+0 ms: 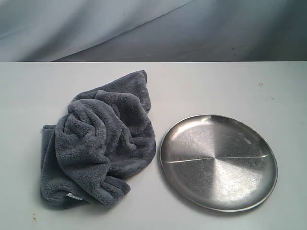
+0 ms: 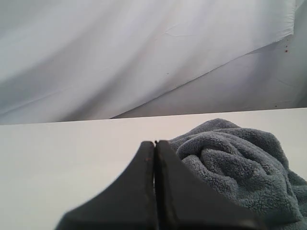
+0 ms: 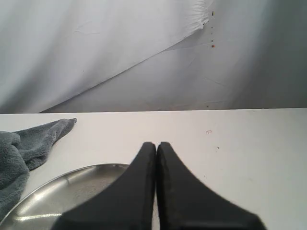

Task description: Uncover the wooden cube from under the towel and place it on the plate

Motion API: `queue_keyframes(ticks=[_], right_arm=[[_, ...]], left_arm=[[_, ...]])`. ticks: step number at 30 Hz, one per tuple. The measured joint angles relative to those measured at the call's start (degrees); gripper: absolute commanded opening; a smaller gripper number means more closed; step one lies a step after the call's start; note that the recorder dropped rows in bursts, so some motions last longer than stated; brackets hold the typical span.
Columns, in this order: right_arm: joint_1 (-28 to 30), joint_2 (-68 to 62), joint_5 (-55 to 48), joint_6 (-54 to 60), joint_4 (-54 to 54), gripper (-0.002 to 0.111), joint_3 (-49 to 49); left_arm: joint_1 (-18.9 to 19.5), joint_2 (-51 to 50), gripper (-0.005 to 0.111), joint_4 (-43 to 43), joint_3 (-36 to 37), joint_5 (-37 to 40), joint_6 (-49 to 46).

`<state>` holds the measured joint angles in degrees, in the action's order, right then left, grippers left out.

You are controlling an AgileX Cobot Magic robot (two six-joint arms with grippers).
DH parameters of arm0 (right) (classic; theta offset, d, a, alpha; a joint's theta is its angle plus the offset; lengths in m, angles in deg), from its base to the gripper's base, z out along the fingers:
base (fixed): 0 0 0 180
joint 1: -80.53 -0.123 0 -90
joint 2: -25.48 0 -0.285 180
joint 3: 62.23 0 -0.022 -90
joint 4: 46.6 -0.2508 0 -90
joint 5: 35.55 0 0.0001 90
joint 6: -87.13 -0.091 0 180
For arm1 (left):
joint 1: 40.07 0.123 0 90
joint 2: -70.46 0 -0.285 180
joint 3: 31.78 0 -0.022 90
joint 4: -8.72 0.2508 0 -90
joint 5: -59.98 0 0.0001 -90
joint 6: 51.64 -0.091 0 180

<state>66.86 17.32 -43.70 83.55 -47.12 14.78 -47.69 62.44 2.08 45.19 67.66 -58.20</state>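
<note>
A crumpled dark grey towel (image 1: pixel 100 139) lies in a heap on the left of the white table, with a small white tag at its near edge. The wooden cube is hidden. Right of the towel sits the round silver plate (image 1: pixel 218 160), with nothing on it. Neither arm shows in the exterior view. In the left wrist view my left gripper (image 2: pixel 155 143) is shut with nothing in it, and the towel (image 2: pixel 240 167) lies just beyond and beside it. My right gripper (image 3: pixel 156 143) is shut too, held level in front of the plate (image 3: pixel 57 201).
The white table (image 1: pixel 216 86) runs back to a pale wrinkled cloth backdrop (image 1: pixel 153 28). A corner of the towel (image 3: pixel 38 139) reaches toward the plate in the right wrist view.
</note>
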Motion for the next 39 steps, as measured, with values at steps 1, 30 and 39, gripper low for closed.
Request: queue_keyframes(ticks=[1, 30, 39], right_arm=[[0.0, 0.0, 0.0, 0.0, 0.5, 0.000, 0.0], [-0.5, -3.3, 1.7, -2.5, -14.6, 0.000, -3.0], [-9.6, -20.5, -6.1, 8.0, -20.7, 0.000, -14.6]], left_arm=[[0.0, 0.0, 0.000, 0.0, 0.0, 0.0, 0.0], [0.0, 0.0, 0.000, 0.0, 0.0, 0.0, 0.0], [0.0, 0.0, 0.000, 0.0, 0.0, 0.0, 0.0]])
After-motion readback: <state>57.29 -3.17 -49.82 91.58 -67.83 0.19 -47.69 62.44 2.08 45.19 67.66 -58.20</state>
